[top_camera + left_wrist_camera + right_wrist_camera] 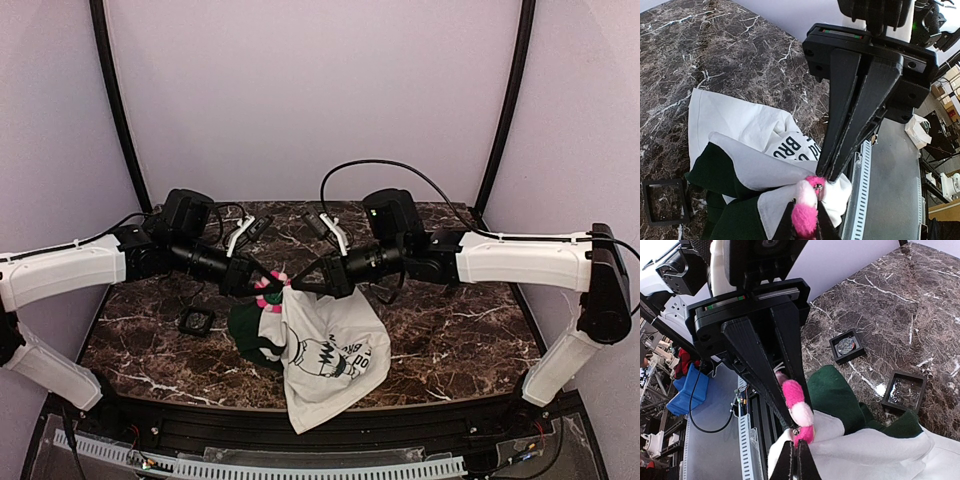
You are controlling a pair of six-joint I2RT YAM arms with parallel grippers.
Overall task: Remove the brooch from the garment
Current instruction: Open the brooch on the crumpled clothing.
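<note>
ok so both arms meet mid-surface, a bit above it. Left gripper (262, 283) is clamped on the brooch (794, 405), the pink + white flower sits right between its fingers (788, 222). Right gripper (831, 175) is clenched tight on the garment (330, 350), pinching the white fabric just beside the flower, tips nearly touching the left one's. Brooch is still against the cloth at that pinched corner, can't tell if the pin's actually out or not tbh. Shirt is pulled up at that point and the rest drapes down onto the marble surface (450, 330), w/ the lower end hanging over the near edge, print facing up, dark green sleeve bunched on the left side. Two small black square frames (847, 346) sit on the surface near the green part, apart from the shirt.
</note>
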